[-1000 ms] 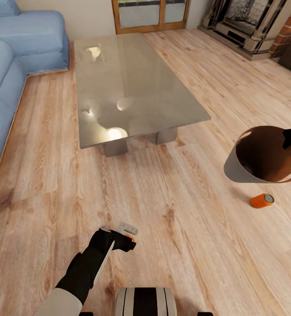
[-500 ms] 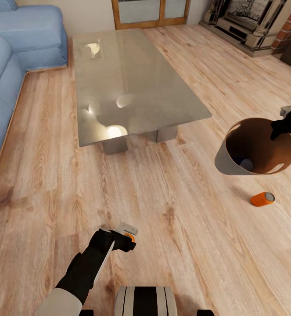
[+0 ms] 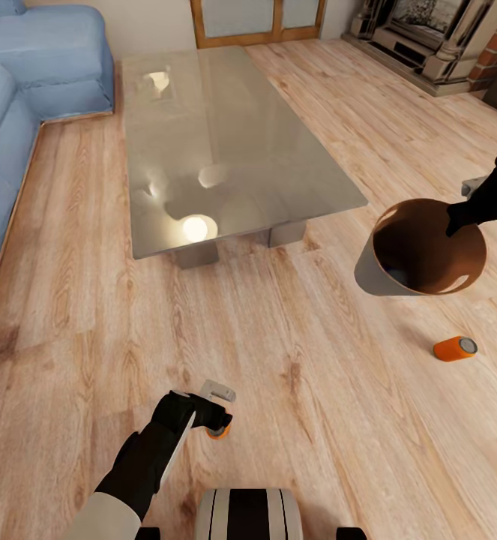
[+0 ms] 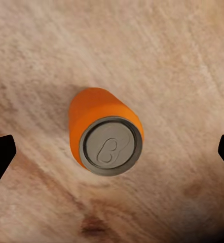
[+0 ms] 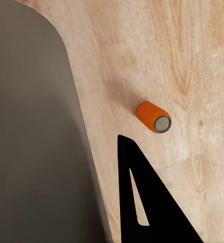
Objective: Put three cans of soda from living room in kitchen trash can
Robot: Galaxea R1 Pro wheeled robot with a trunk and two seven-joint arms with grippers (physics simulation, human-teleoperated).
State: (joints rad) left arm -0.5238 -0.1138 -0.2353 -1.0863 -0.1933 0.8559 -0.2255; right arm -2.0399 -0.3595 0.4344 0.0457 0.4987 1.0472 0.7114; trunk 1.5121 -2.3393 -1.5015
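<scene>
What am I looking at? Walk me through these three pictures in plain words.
This is a simulated wheeled robot with two arms, in a living room. The wide picture comes from a camera on its head, and the other two come from cameras at its wrists. Its left hand hangs open over an orange soda can that stands on the wood floor. Its right hand grips the rim of a grey bin, near a glass coffee table. A second can stands upright on the floor by the bin.
</scene>
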